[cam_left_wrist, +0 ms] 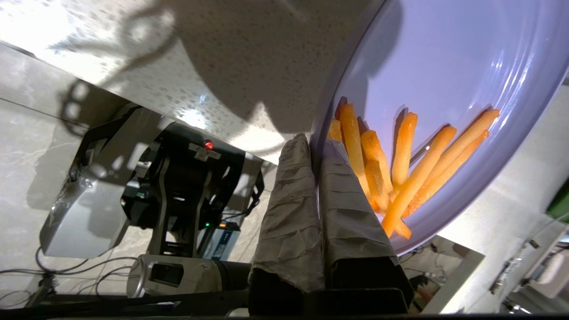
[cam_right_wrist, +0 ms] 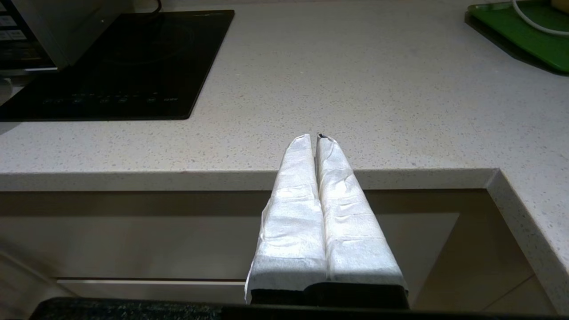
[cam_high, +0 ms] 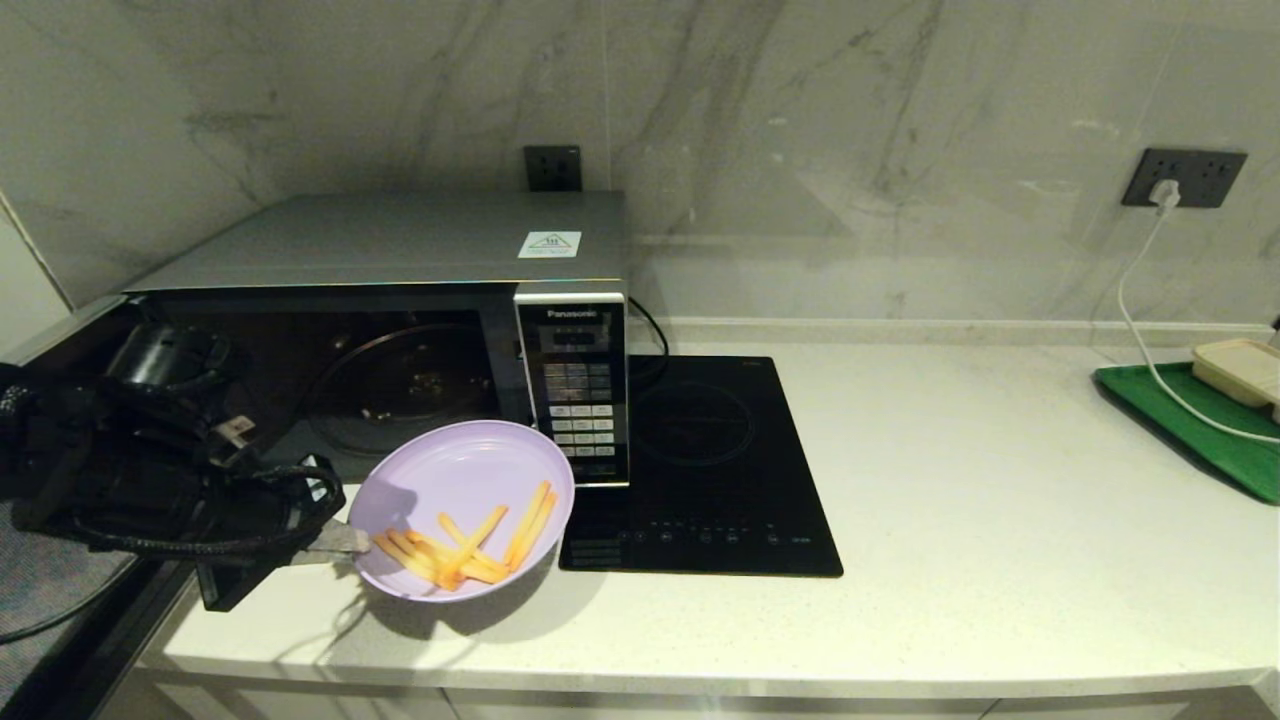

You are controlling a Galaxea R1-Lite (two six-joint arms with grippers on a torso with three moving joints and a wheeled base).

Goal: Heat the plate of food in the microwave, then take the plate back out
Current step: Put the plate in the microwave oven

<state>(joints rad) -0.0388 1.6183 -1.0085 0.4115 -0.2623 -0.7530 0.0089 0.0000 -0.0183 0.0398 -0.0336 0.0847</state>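
Observation:
The lilac plate of food [cam_high: 455, 475] hangs tilted just above the counter, in front of the microwave [cam_high: 400, 240]. Several orange-yellow fries [cam_high: 470, 548] lie at its lower rim. My left gripper [cam_high: 352, 541] is shut on the plate's left rim; in the left wrist view its taped fingers [cam_left_wrist: 351, 209] pinch the plate's rim [cam_left_wrist: 444, 66] right beside the fries [cam_left_wrist: 402, 151]. The microwave's cavity and glass turntable [cam_high: 410, 385] show, and its dark door [cam_high: 225, 590] stands swung out to the left. My right gripper [cam_right_wrist: 316, 138] is shut on nothing, parked before the counter's front edge.
A black induction hob [cam_high: 720, 470] lies right of the microwave's button panel [cam_high: 578, 400]. At the far right a green tray [cam_high: 1190, 425] carries a beige lidded box [cam_high: 1240, 368], with a white cable [cam_high: 1150, 340] running to a wall socket. Bare counter [cam_high: 980, 520] lies between hob and tray.

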